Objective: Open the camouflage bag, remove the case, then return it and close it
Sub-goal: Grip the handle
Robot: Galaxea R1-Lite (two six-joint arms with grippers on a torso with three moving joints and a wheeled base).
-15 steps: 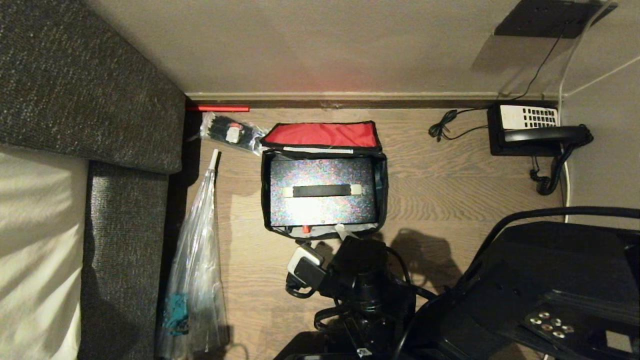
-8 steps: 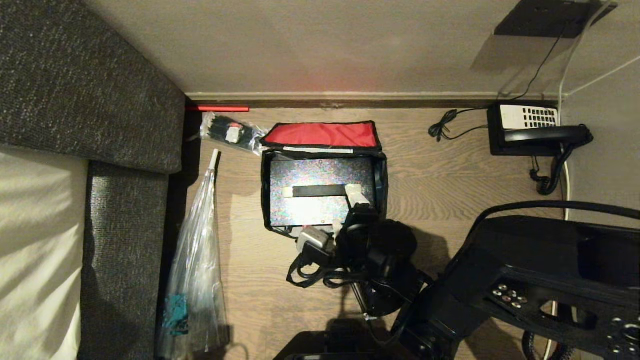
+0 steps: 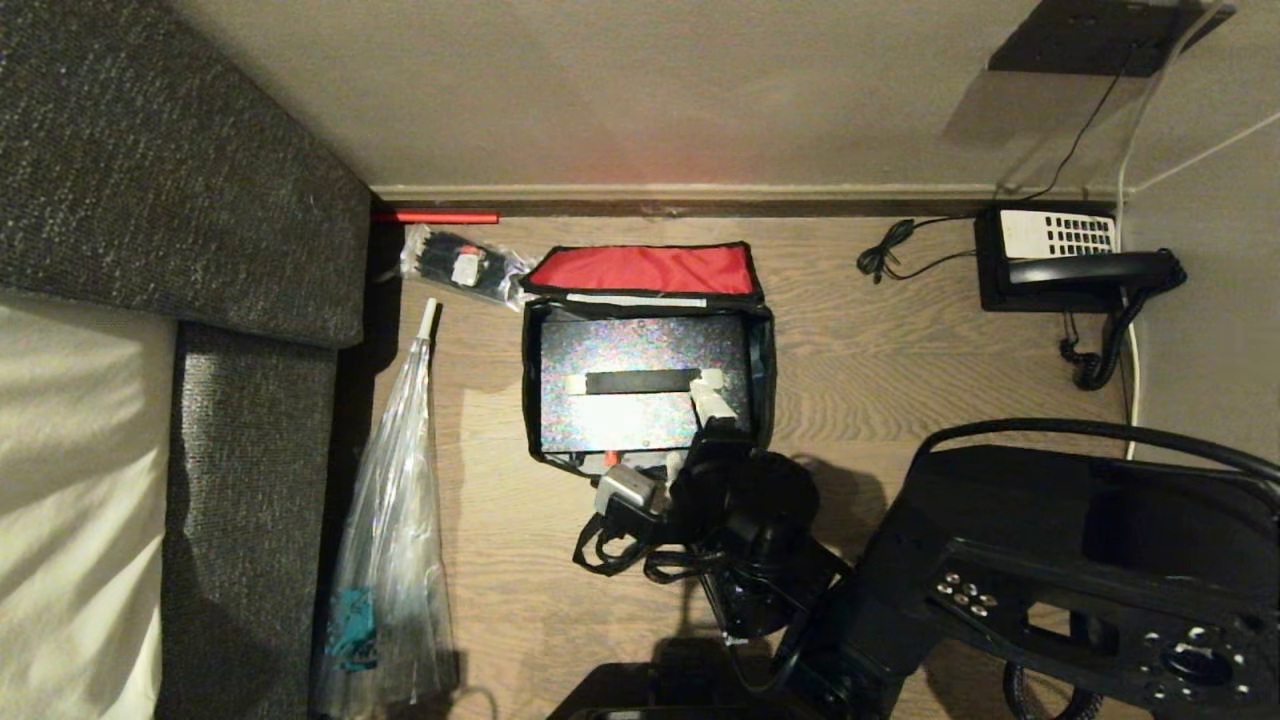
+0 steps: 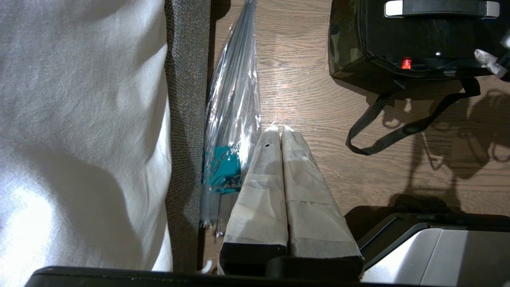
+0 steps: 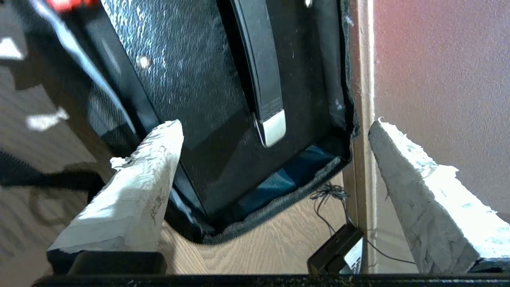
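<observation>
From my head camera, the camouflage bag [image 3: 648, 385] sits on the wood floor [image 3: 880, 360] close to the wall, its lid [image 3: 640, 270] thrown back so the red lining faces up. The case [image 3: 645, 385] lies flat inside, filling the bag almost wall to wall, handle [image 3: 645, 381] uppermost. My right tool [image 3: 700, 425] hangs over the near right corner of the case, beside the handle's white end. A clear plastic bag [image 3: 395, 530] lies to the left by the sofa [image 3: 240, 420], a telephone [image 3: 1075, 262] well off to the right.

From my left wrist camera, my left tool [image 4: 279, 159] is parked with its fingers pressed together, holding nothing, near that plastic bag. The camouflage bag's soft side wall [image 4: 342, 44] and a loose strap [image 4: 402, 127] trailing on the floor show here.

From my right wrist camera, my right tool's fingers [image 5: 131, 191] are spread wide and empty, with the handle's end between them but farther off.

My judgement: the case looks rigid and probably fairly heavy, its faces offering no purchase. The fit is snug, so the limp fabric may drag up with it. The handle's middle is the place to grip, so it lifts level; a hold near the end would likely tip it.
</observation>
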